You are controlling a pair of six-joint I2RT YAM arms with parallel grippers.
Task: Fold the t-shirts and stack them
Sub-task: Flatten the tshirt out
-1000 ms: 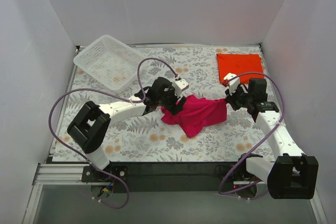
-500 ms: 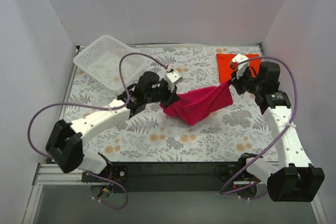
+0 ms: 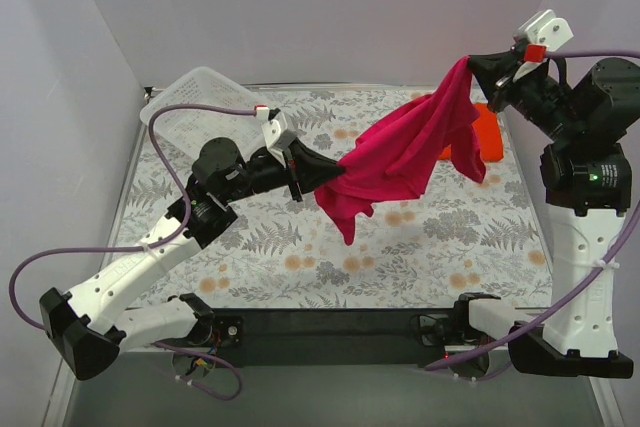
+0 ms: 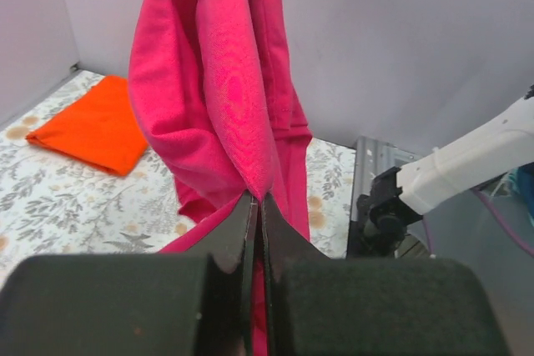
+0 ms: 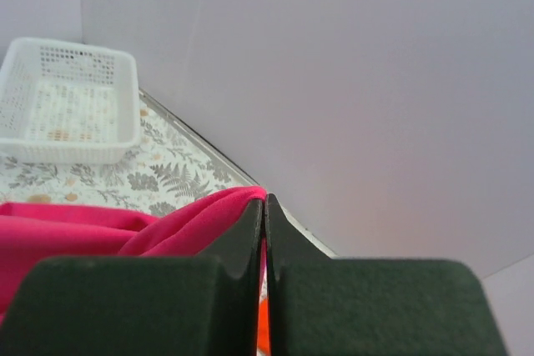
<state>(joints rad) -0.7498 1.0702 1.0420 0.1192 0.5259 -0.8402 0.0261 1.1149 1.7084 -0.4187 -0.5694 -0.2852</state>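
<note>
About half the job looks done. The orange shirt (image 4: 88, 131) lies folded into a neat flat rectangle at about 1 o'clock on the counter (image 3: 420, 247), with nothing stacked on it.

The pink shirt (image 3: 405, 152) is not folded at all. It hangs in the air as a bunched, twisted drape between the two arms, over the counter's middle and out toward 1 o'clock, partly hiding the orange one from above.

The right end effector (image 3: 475, 62), raised high, is pinched tight on the shirt's upper end. The left end effector (image 3: 335, 169), lower and toward 9 o'clock, is clamped on a fold of its lower part.

The white basket (image 3: 185, 112) sits at 10 o'clock.

What I judge is left: spread the pink shirt flat, fold it, and set it on the orange one.
</note>
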